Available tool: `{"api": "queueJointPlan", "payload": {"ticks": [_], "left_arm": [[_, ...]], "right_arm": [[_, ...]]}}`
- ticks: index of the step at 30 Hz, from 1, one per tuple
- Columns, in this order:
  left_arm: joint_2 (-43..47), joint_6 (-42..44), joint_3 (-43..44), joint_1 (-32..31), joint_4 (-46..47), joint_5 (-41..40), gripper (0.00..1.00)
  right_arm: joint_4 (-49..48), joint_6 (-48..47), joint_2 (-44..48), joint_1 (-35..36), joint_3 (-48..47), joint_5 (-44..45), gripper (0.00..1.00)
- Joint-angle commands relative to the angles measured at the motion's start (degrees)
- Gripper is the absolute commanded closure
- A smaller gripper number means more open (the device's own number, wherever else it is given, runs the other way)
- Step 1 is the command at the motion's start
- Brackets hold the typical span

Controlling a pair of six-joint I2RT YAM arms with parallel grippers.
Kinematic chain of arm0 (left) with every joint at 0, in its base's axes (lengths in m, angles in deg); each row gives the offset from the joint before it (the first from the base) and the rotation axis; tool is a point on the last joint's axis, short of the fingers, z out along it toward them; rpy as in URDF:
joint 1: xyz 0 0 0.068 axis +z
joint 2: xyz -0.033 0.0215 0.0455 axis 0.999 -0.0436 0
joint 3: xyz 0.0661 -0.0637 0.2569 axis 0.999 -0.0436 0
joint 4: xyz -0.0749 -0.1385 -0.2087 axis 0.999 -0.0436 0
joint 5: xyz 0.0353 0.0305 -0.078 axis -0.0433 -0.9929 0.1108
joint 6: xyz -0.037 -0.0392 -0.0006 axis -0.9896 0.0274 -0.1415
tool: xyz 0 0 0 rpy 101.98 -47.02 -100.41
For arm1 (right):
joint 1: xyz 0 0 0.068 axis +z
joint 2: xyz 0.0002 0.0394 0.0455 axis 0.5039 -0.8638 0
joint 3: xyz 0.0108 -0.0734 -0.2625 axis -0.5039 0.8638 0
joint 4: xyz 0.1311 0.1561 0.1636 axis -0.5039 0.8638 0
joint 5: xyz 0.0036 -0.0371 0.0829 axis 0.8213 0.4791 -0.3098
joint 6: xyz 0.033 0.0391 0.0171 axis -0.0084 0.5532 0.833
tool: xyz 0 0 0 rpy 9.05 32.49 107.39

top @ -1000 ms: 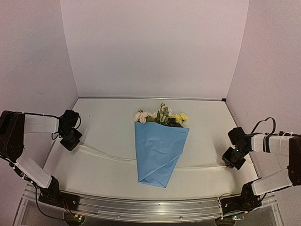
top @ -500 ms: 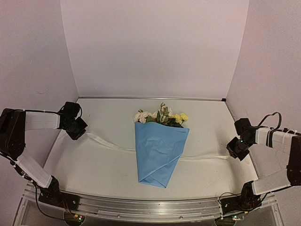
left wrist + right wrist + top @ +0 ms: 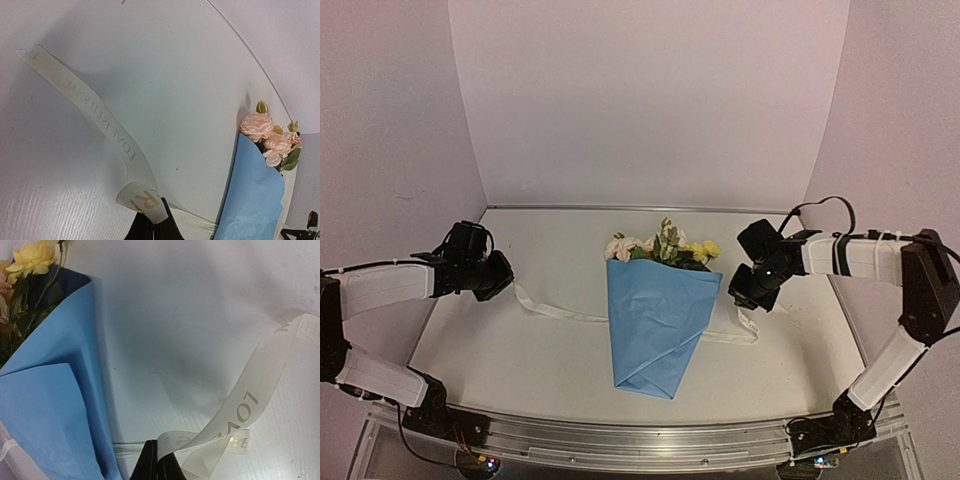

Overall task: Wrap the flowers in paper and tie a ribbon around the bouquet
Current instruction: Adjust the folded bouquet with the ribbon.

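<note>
At the middle of the worktop [image 3: 510, 365] lies the bouquet [image 3: 658, 300]. Its flowers [image 3: 665, 248] point toward the far edge, and the tip of the blue paper [image 3: 650, 350] cone points toward the near edge. The paper is folded over itself around the stems, with pink, cream and yellow blooms showing above its upper rim.

The ribbon [image 3: 560, 312] lies flat on the worktop and meets the cone's left edge. It shows again at the right edge, and the stretch between is hidden.

The left gripper [image 3: 505, 278] hovers near the left edge of the worktop, pinched tight on a looped part of the ribbon, whose free end trails away from it. The right gripper [image 3: 748, 292] sits just beside the cone's upper right corner. It is clamped on the ribbon too, which curls up from the worktop into its closed fingertips.
</note>
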Motion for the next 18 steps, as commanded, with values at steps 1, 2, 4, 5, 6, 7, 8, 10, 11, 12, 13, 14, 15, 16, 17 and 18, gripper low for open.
{"api": "queueJointPlan", "payload": {"ticks": [1, 2, 4, 5, 6, 7, 8, 10, 11, 12, 13, 14, 15, 16, 17, 18], "left_arm": [[1.74, 1.16, -1.08, -1.32, 2.48, 0.75, 1.0], [1.95, 1.16, -1.2, -1.33, 2.54, 0.75, 1.0], [2.26, 1.41, -1.23, -1.41, 2.25, 0.75, 1.0], [2.49, 1.64, -1.18, -1.42, 2.04, 0.75, 1.0], [2.74, 1.78, -1.2, -1.42, 1.81, 0.57, 1.0], [2.98, 1.9, -1.24, -1.42, 1.69, 0.42, 1.0], [3.17, 1.99, -1.26, -1.43, 1.56, 0.32, 1.0], [3.39, 2.26, -1.25, -1.42, 1.26, 0.13, 1.0], [3.42, 2.42, -1.25, -1.42, 1.15, 0.01, 1.0], [3.38, 2.54, -1.26, -1.42, 1.01, -0.11, 1.0], [3.38, 2.66, -1.25, -1.42, 0.96, -0.13, 1.0], [3.35, 2.79, -1.2, -1.42, 0.9, -0.13, 1.0], [3.29, 2.82, -1.18, -1.41, 0.88, -0.13, 1.0], [3.3, 2.92, -1.19, -1.38, 0.84, -0.14, 1.0], [3.3, 3.04, -1.16, -1.4, 0.81, -0.18, 1.0], [3.29, 3.19, -1.1, -1.41, 0.81, -0.21, 1.0]], "right_arm": [[-0.86, 0.89, -8.74, 1.05, -5.97, -2.09, 1.0], [-1.57, 0.71, -10.19, 1.15, -6.79, -2.72, 1.0], [-2.11, 0.61, -12.81, 1.53, -8.51, -3.59, 1.0], [-2.16, 0.59, -13.99, 1.76, -9.63, -3.89, 1.0], [-2.22, 0.77, -15.27, 1.98, -10.72, -4.28, 1.0], [-2.25, 0.92, -16.32, 2.24, -11.61, -4.62, 1.0], [-2.25, 1.05, -17.3, 2.55, -12.48, -4.87, 1.0], [-2.25, 1.26, -19.14, 3.07, -14.17, -5.31, 1.0], [-2.25, 1.39, -19.96, 3.22, -14.97, -5.43, 1.0], [-2.25, 1.57, -20.6, 3.35, -15.59, -5.49, 1.0], [-2.25, 1.72, -21.09, 3.41, -16.14, -5.54, 1.0], [-2.25, 1.74, -21.45, 3.52, -16.57, -5.52, 1.0], [-2.25, 1.8, -21.75, 3.58, -16.92, -5.57, 1.0], [-2.25, 1.84, -22.18, 3.63, -17.42, -5.77, 1.0], [-2.25, 1.91, -22.71, 3.65, -18.03, -5.96, 1.0], [-2.21, 1.97, -22.99, 3.77, -18.42, -6.01, 1.0]]}}
